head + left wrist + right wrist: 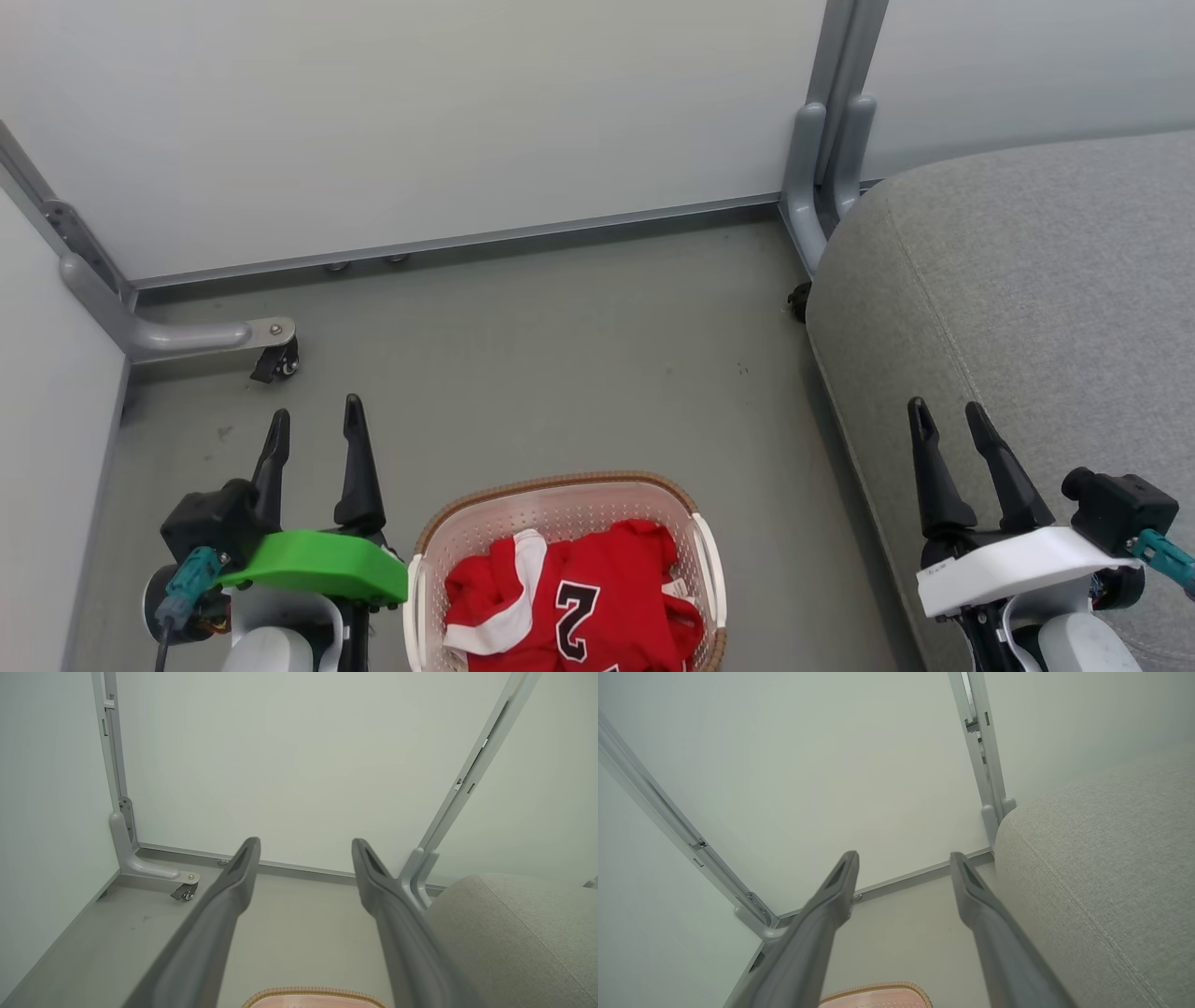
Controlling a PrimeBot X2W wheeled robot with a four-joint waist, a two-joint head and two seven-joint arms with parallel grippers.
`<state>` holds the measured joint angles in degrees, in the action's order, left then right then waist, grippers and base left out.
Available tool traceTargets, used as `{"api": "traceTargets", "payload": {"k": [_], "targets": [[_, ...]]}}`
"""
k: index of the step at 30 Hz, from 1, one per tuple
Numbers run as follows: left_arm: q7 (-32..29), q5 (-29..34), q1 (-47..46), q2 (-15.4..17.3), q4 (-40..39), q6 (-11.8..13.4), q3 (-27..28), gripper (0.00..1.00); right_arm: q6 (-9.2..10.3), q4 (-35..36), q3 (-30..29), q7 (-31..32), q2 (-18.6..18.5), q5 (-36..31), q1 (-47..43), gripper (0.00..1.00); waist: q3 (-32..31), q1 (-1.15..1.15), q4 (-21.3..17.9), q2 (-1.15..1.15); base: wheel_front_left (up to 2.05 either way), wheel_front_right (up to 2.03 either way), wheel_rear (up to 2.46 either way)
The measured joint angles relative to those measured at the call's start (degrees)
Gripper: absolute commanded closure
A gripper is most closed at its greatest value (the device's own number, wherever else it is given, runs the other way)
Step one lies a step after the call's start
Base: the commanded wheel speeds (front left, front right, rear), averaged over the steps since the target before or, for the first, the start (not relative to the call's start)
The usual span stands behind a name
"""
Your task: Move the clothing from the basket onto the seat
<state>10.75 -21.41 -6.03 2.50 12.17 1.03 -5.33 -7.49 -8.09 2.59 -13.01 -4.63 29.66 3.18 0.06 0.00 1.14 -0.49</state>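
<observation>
Red jerseys with white trim (569,597), one showing a black "2", lie bunched inside the cream perforated basket (560,495) on the floor at the bottom centre of the head view. The basket's brown rim (313,994) peeks in at the bottom of the left wrist view, and the same rim (878,989) at the bottom of the right wrist view. The grey seat (1027,280) fills the right side. My left gripper (316,420) is open to the left of the basket. Above the seat's left edge my right gripper (948,411) is open, holding nothing.
Pale partition panels (420,112) close off the back and left. Their grey metal feet, one with a caster (275,359) at the left and one post (822,168) beside the seat, stand on the grey floor (560,355) beyond the basket.
</observation>
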Motion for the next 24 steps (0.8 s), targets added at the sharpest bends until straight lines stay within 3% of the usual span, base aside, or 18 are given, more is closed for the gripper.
{"api": "traceTargets", "payload": {"k": [24], "targets": [[2.89, 10.20, -0.73, 0.11, 0.96, 0.76, -2.31, 0.00, 0.00, -0.45, -0.80, -1.23, 1.23, -12.28, -0.17, 0.00, -0.21, 0.00, 0.52, 0.00, 0.00, 0.00, 0.00]]}}
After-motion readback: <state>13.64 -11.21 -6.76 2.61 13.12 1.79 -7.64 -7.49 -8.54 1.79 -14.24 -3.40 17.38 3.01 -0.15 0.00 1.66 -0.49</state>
